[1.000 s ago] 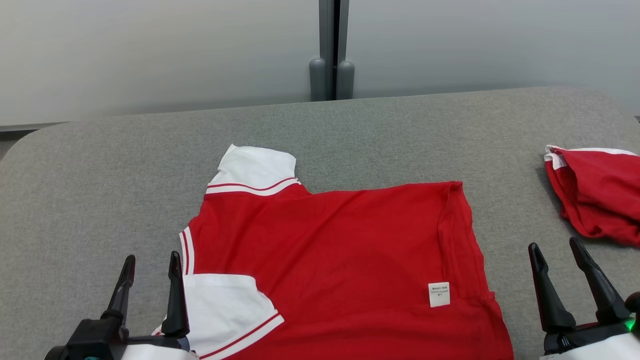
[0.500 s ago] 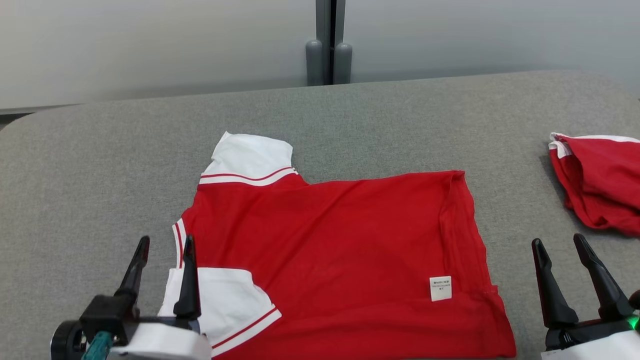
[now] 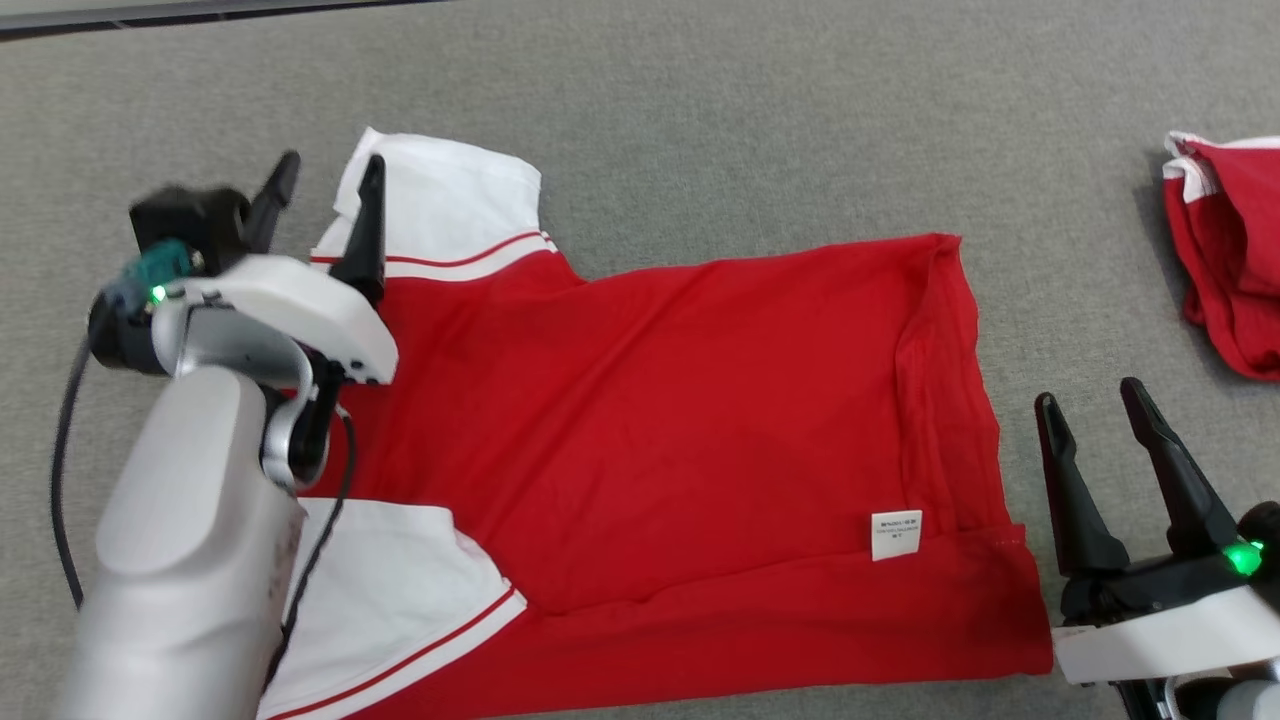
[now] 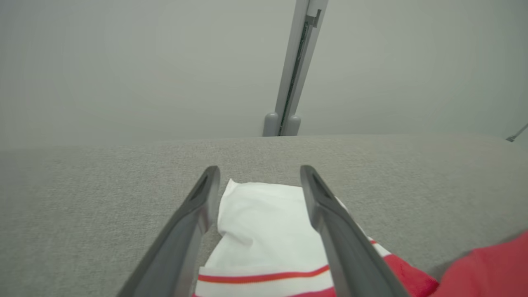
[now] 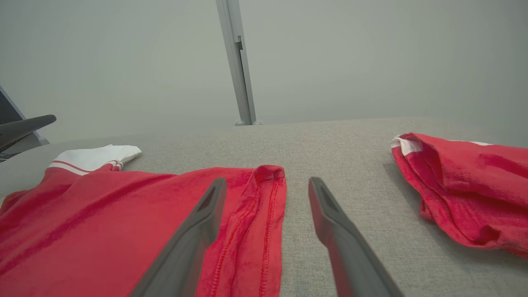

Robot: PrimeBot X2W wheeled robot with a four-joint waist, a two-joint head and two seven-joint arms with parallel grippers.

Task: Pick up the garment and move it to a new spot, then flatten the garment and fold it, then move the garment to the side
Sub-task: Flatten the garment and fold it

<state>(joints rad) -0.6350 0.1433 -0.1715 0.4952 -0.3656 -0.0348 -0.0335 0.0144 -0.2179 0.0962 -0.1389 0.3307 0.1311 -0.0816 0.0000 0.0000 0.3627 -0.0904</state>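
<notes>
Garment [image 3: 680, 400], red, lies spread at the middle of the counter [image 3: 700, 90] in the head view, left jaws wide at its far white sleeve [image 3: 450, 195], apparently to take it for folding. Left wrist view: that sleeve [image 4: 264, 222] between the parted jaws. Right wrist view: right jaws wide by the hem [image 5: 268, 198]; second red garment [image 5: 466, 185], bunched, sits at the right edge, making two in all.

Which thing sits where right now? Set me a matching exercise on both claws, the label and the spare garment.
1 left claw
2 right claw
3 white label
4 crumpled red garment

A on the red shirt, near its hem
B far right, apart from the shirt
C open, at the far white sleeve
D open, beside the shirt's hem

Pairs: 1-C, 2-D, 3-A, 4-B
</notes>
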